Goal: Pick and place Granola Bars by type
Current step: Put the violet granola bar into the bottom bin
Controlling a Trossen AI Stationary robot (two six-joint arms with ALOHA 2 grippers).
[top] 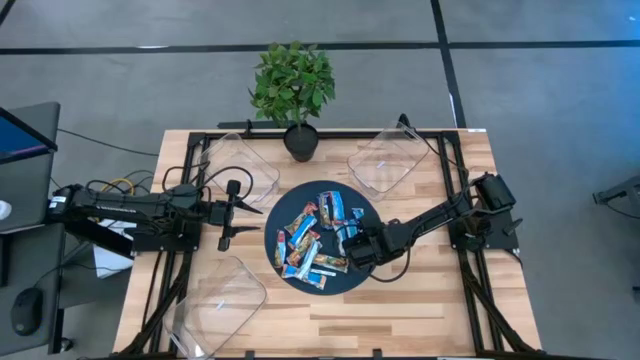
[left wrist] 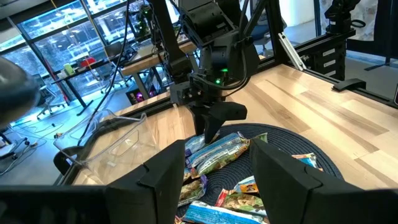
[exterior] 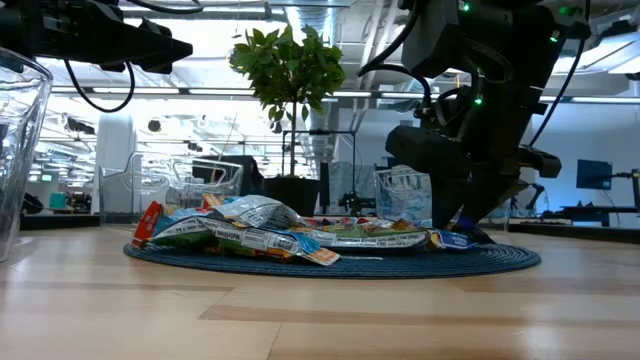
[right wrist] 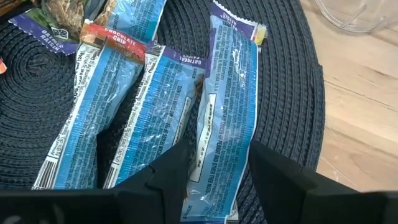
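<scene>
Over on the left, the left gripper hangs above bare surface beside the dark round mat, fingers apart, holding nothing. In the middle, the granola bars lie heaped on that mat, and on the right the right gripper is down at the pile's edge, clearly the nearer arm. Its fingers are apart, straddling the end of a blue-wrapped bar whose long axis runs straight away from them — lined up, I'd say, for a pinch.
</scene>
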